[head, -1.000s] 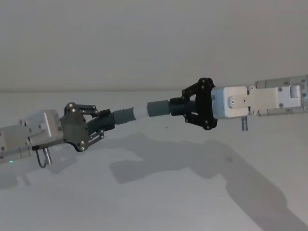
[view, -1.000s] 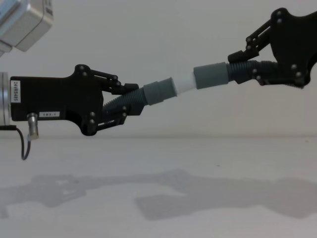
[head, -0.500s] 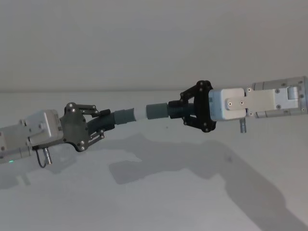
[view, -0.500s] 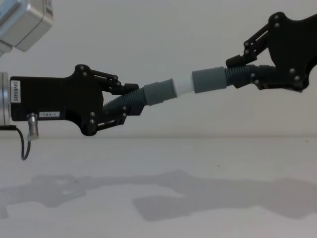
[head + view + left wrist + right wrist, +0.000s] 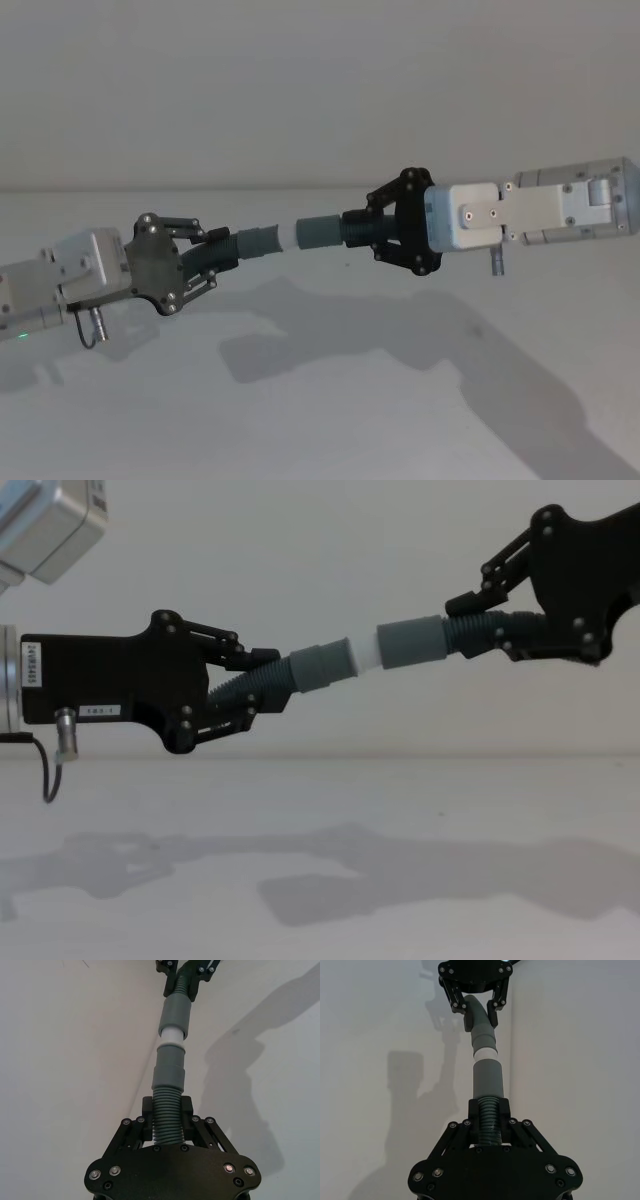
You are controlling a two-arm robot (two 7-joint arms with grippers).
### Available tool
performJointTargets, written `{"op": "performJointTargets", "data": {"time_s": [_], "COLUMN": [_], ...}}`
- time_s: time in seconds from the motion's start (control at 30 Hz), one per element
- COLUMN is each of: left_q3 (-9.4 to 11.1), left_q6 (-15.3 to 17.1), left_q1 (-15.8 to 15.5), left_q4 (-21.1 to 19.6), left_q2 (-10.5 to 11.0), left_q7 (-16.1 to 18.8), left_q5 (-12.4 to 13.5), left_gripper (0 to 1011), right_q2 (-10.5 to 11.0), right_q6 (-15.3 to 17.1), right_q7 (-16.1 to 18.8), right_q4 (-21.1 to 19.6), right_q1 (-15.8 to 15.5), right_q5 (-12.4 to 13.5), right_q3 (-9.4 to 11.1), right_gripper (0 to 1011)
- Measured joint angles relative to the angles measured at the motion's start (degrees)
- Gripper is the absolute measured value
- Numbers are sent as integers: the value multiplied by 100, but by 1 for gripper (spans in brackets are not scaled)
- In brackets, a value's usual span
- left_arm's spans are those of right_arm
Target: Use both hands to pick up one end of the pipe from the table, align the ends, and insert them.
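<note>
While both pipe pieces hang in the air, we see the white worktop (image 5: pixel 320 880) below them carrying only their shadows, with a plain pale wall behind. We find nothing standing between the two pieces or beside either arm, and open room lies above, below and to both sides of the joint. The worktop's far edge meets the wall well behind the hands.

We hold the left pipe piece (image 5: pixel 265 685) in the left hand (image 5: pixel 240 695), whose fingers are closed on its ribbed middle; its grey cuff points up and toward the right arm, and the white plug tip (image 5: pixel 364 656) projects from that cuff. We hold the right pipe piece (image 5: pixel 470 635) in the right hand (image 5: pixel 485 615), fingers closed on its ribbed section, with its wide grey cuff (image 5: pixel 410 642) pointing toward the left arm.

The wide cuff sits over the end of the white tip, and a short band of white shows between the two grey cuffs. In the left wrist view the two cuffs and the white band (image 5: pixel 172 1037) lie nearly in one line. The right hand rides higher than the left in the chest view, so the joined pipe slopes up toward the right.
</note>
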Motion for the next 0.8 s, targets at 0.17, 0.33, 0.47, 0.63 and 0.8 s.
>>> {"op": "performJointTargets", "data": {"time_s": [0.17,0.33,0.47,0.63,0.8], "left_q3": [0,0,0,0,-1], "left_q6": [0,0,0,0,0], "left_q1": [0,0,0,0,0], "left_q4": [0,0,0,0,0], "left_q2": [0,0,0,0,0], "left_q7": [0,0,0,0,0], "left_q5": [0,0,0,0,0], "left_gripper": [290,290,290,290,290], "right_q2": [-31,-48,-61,-72,-77], "right_q6": [44,66,86,100,111], "right_q7": [2,4,7,10,12], "right_q4": [1,1,0,-2,-4], "right_q1": [32,48,60,67,73], "right_q5": [0,0,0,0,0], "right_q3": [-43,-69,-84,-98,-103], "right_gripper": [204,204,204,204,204]}}
